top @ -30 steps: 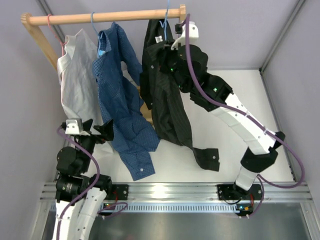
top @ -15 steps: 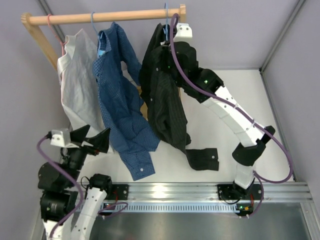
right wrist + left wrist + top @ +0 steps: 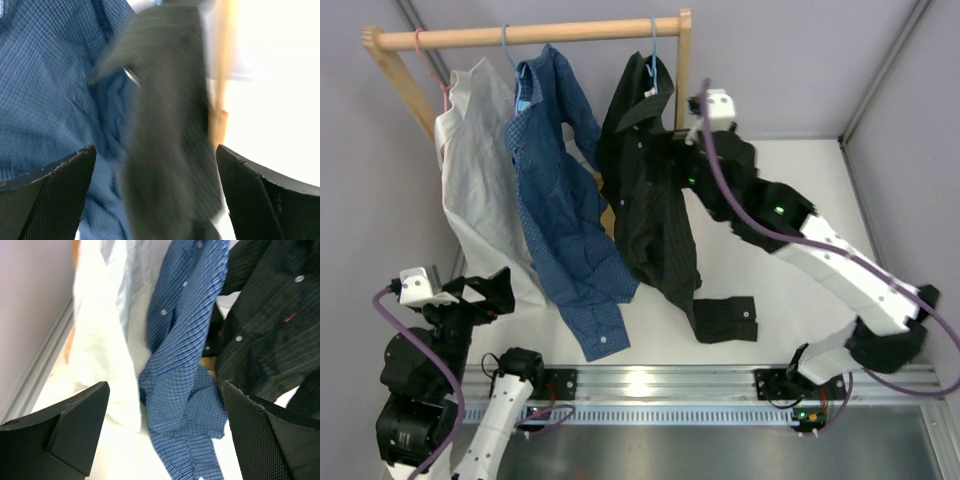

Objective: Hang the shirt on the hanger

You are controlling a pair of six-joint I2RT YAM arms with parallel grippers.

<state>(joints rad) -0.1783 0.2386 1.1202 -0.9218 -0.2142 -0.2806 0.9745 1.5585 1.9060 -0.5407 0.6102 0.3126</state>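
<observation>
Black shirt (image 3: 652, 210) beside blue shirt (image 3: 565, 215), under rail (image 3: 530, 35)

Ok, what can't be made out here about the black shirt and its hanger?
1. Top view: light-blue hanger, only the hook shows; the frame is hidden inside the black shirt.
2. Right wrist view: the shirt's collar and buttons, lost to motion blur.
3. Top view: fingers of the right gripper, dark against the shirt and not separable from it.

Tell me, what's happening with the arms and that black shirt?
Left gripper open, right gripper open, both empty. Shirt on hanger, on rail. Blue shirt close beside.
</observation>
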